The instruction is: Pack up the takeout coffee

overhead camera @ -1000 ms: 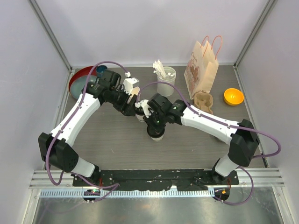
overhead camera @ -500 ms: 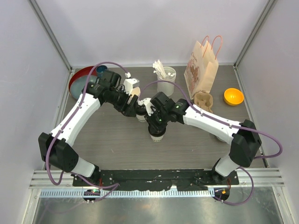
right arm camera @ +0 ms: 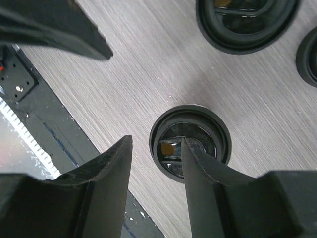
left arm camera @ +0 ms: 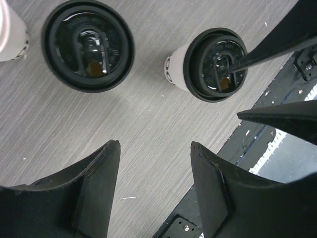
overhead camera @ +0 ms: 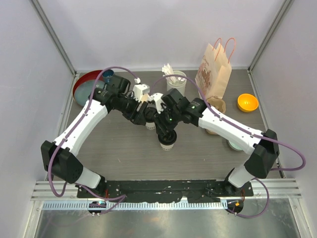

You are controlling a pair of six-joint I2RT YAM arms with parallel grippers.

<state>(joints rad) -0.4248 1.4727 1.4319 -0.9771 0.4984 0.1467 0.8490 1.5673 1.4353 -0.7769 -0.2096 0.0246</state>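
Three takeout coffee cups stand mid-table, each wearing a black lid. The near cup (overhead camera: pixel 167 142) (right arm camera: pixel 190 141) (left arm camera: pixel 213 64) stands free just below my right gripper (overhead camera: pixel 167 129) (right arm camera: pixel 156 140), which is open and holds nothing. The far cup (overhead camera: pixel 150 124) (left arm camera: pixel 88 45) (right arm camera: pixel 247 20) is partly hidden in the top view under my left gripper (overhead camera: pixel 144 113) (left arm camera: pixel 155 145), also open and empty, hovering above bare table. The right gripper's fingers (left arm camera: pixel 277 49) reach over the near cup's lid in the left wrist view.
At the back stand a clear cup of white sticks (overhead camera: pixel 176 82) and a paper bag (overhead camera: pixel 214 72); the tan cup carrier (overhead camera: pixel 216 108) lies in front of the bag. An orange bowl (overhead camera: pixel 247 102) sits far right, a red plate (overhead camera: pixel 85 84) back left.
My right gripper has gone from shut on the near cup's lid to open, and has lifted back off it. The left gripper has barely moved.
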